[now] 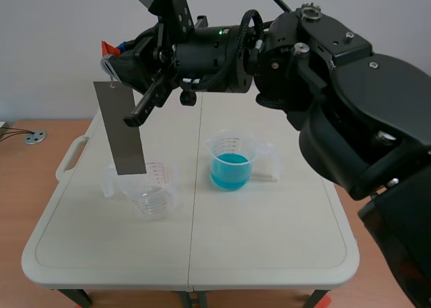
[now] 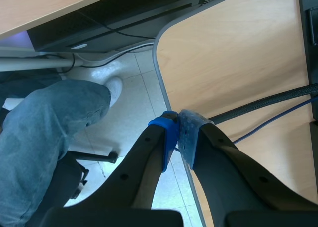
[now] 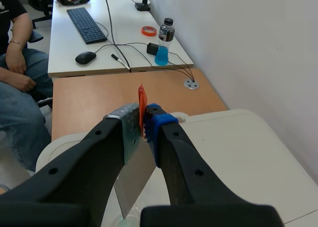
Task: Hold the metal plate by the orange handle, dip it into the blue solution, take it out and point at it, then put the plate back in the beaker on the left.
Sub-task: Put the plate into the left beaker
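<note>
The grey metal plate (image 1: 121,129) hangs upright over the empty clear beaker (image 1: 153,190) on the left, its lower end about level with the beaker's rim. My right gripper (image 1: 111,57) is shut on its orange handle (image 1: 106,48). The right wrist view shows that handle (image 3: 142,105) pinched between the pads of the right gripper (image 3: 143,120), with the plate (image 3: 134,180) below. My left gripper (image 1: 129,121) slants down with its tip well away from the plate. It (image 2: 178,125) is shut on nothing. The beaker of blue solution (image 1: 230,163) stands to the right.
Both beakers stand on a white folding table (image 1: 269,240). A wooden desk (image 3: 124,90) lies beyond it, with a blue-drink bottle (image 3: 164,40) behind. A person in jeans (image 3: 17,105) sits beside that desk, and the leg (image 2: 44,132) shows over the floor.
</note>
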Controlling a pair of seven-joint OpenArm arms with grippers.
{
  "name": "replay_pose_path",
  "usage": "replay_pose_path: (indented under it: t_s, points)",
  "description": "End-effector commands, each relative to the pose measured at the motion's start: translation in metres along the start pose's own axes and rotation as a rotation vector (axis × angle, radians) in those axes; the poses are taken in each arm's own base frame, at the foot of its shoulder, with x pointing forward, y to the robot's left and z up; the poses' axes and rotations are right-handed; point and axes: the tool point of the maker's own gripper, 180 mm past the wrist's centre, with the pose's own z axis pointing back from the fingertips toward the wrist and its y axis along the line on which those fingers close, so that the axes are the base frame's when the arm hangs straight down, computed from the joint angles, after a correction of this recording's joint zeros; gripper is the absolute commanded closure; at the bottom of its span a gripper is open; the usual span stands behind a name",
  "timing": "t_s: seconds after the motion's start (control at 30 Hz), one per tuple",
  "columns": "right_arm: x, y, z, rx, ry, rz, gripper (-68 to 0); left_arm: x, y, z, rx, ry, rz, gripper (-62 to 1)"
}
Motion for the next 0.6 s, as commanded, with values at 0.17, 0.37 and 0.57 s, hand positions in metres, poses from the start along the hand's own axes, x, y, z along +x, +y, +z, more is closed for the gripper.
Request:
replay_pose_path:
  t_s: [0.17, 0.37, 0.57]
  points:
    - [0.004, -0.005, -0.004, -0.006, -0.042, 0.005, -1.5, 0.002, -0.002, 0.000, -0.002, -0.009, 0.004, -2.7]
    - [-0.004, -0.007, -0.004, -0.009, -0.035, -0.015, -1.5, 0.002, -0.002, 0.000, -0.002, -0.009, 0.004, -2.7]
    - [-0.015, -0.008, -0.005, -0.011, -0.030, -0.037, -1.5, 0.002, -0.002, 0.000, -0.002, -0.009, 0.005, -2.7]
